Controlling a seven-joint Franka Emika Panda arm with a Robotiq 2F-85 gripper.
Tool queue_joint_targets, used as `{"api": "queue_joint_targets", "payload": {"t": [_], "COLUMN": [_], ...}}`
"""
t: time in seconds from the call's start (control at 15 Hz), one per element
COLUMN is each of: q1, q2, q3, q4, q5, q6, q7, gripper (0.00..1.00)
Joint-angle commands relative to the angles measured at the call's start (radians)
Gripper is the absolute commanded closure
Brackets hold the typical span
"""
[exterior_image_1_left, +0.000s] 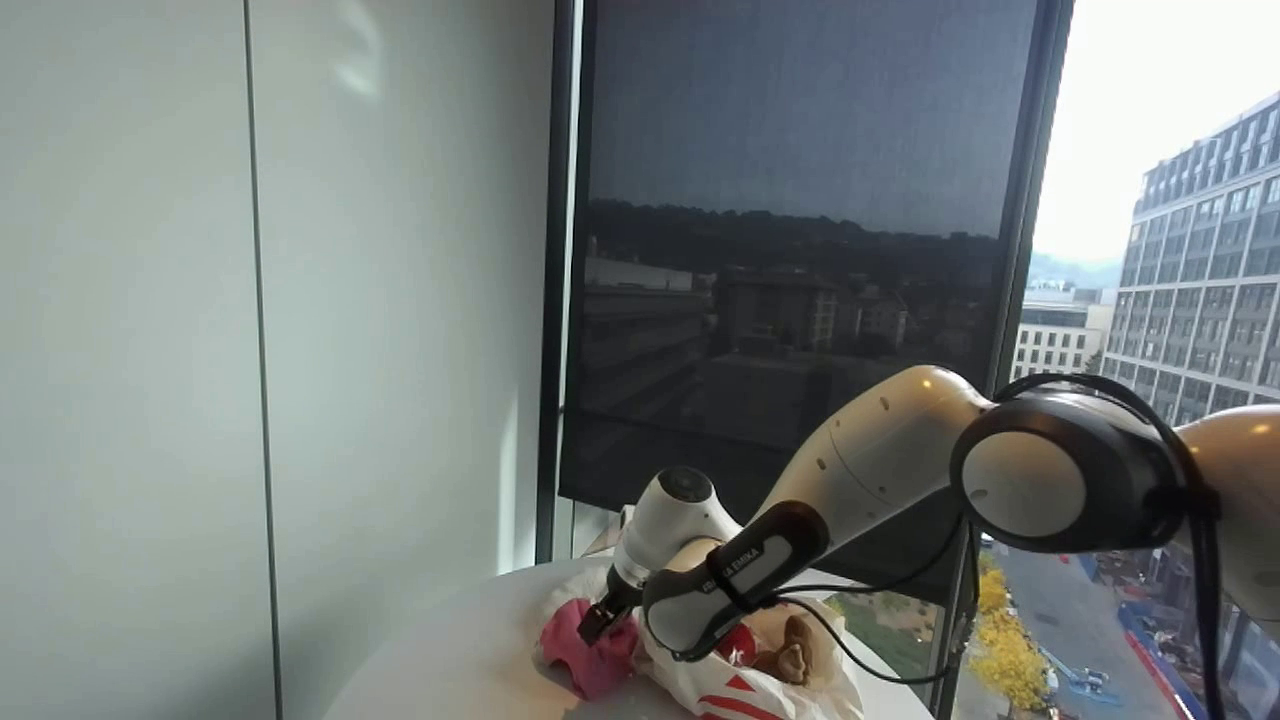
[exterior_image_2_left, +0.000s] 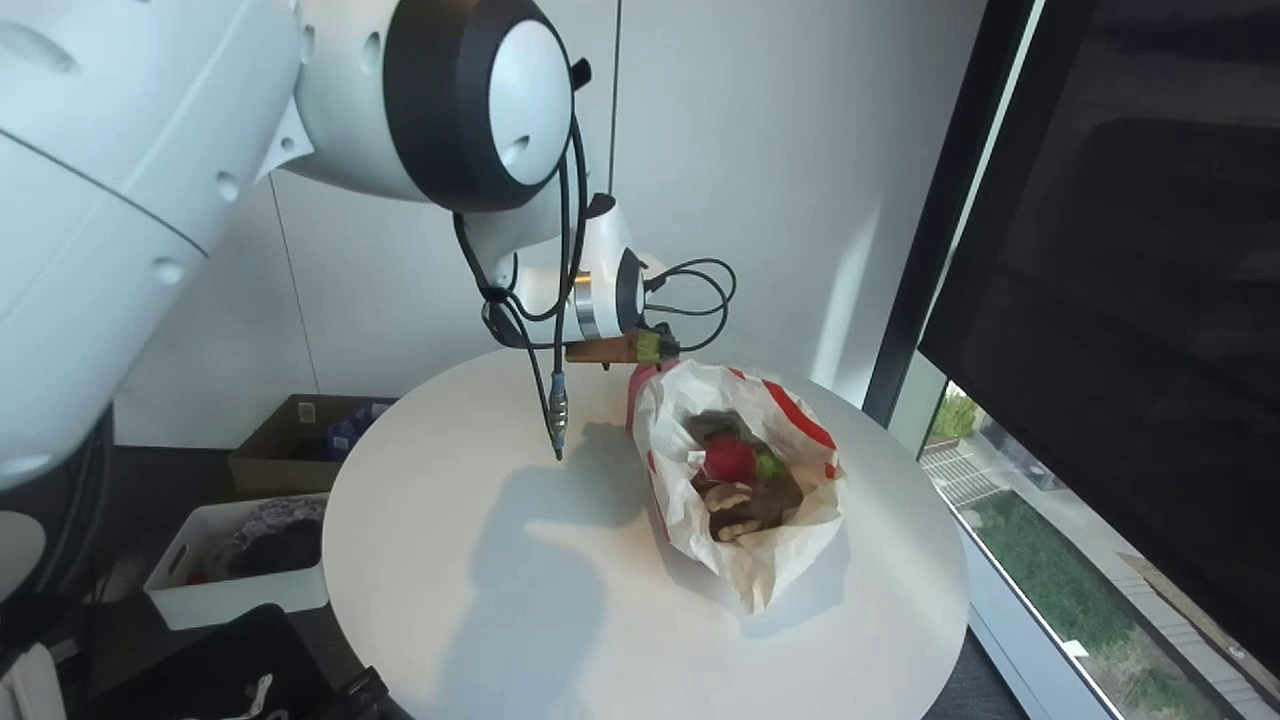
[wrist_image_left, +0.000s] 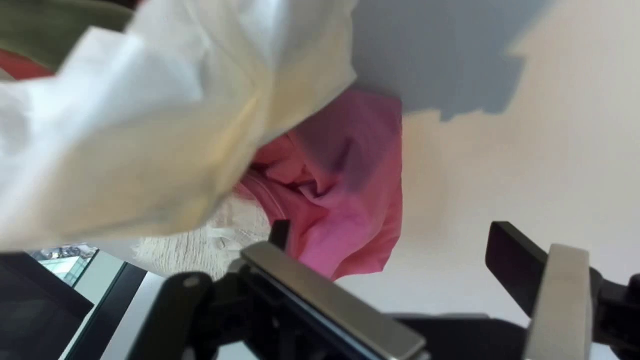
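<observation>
**Fingers parted above the pink cloth, no grip made**

My gripper (wrist_image_left: 392, 246) is spread wide, with nothing held between its fingers (wrist_image_left: 512, 265). One finger is over the edge of the crumpled pink cloth (wrist_image_left: 365, 215), the opposite one over the white round table (exterior_image_2_left: 700, 660); whether I touch the cloth, I cannot tell. It lies on that table just beside the white bag with red print (exterior_image_2_left: 755, 570), which hides part of it from my wrist view. A white fringed fabric (wrist_image_left: 190, 255) adjoins it, perhaps part of the same piece.

What I count as done: I am placed at the cloth, hand ready. Not yet done: any grip on it, or any lift. So I judge myself at the very start with this piece. In an exterior view the bag holds a round red thing (exterior_image_2_left: 728, 460), something green (exterior_image_2_left: 768, 465) and what looks like a brown plush toy (exterior_image_2_left: 770, 498).
</observation>
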Motion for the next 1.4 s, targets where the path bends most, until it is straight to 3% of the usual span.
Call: {"api": "queue_joint_targets", "payload": {"t": [0.0,0.47,1.2,1.33], "q1": [0.046,0.022,-0.042,-0.056], "q2": [0.073,0.221,0.477,0.497], "q3": [-0.036,-0.029,0.04,0.058], "q4": [0.149,0.296,0.561,0.588], "q5": [0.012,0.033,0.11,0.12], "q6": [0.008,0.018,-0.004,-0.008], "q7": [-0.098,-0.197,-0.305,-0.334], "gripper": [0.0,0.0,0.0,0.26]}}
